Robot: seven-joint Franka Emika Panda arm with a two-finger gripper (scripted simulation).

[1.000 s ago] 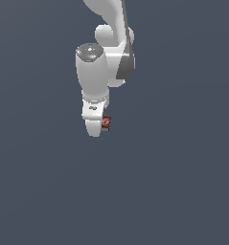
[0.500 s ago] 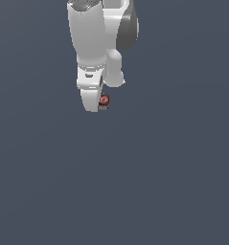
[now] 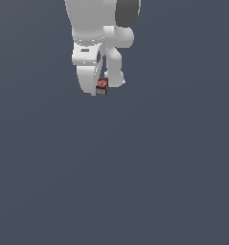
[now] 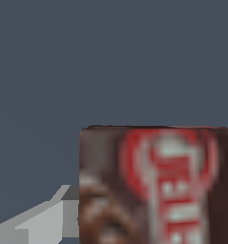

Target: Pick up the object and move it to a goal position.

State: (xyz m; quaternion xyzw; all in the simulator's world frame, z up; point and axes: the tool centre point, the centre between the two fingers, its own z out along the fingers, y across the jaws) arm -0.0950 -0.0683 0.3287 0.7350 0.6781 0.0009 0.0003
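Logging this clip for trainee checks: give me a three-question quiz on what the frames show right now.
1. True or false: the small box lies flat on the ground, clear of the gripper.
2. Which colours mark the box's label? A) red and white B) blue and yellow C) green and black
3. Fill in: in the wrist view, a grey ___ sits beside the box.

Key: 1 false, it is held at the gripper's tip; 2 A; 3 finger.

Small box (image 4: 156, 186), dark brown with red-and-white label, fills the near field; one grey fingertip (image 4: 39, 221) lies beside it, touching.
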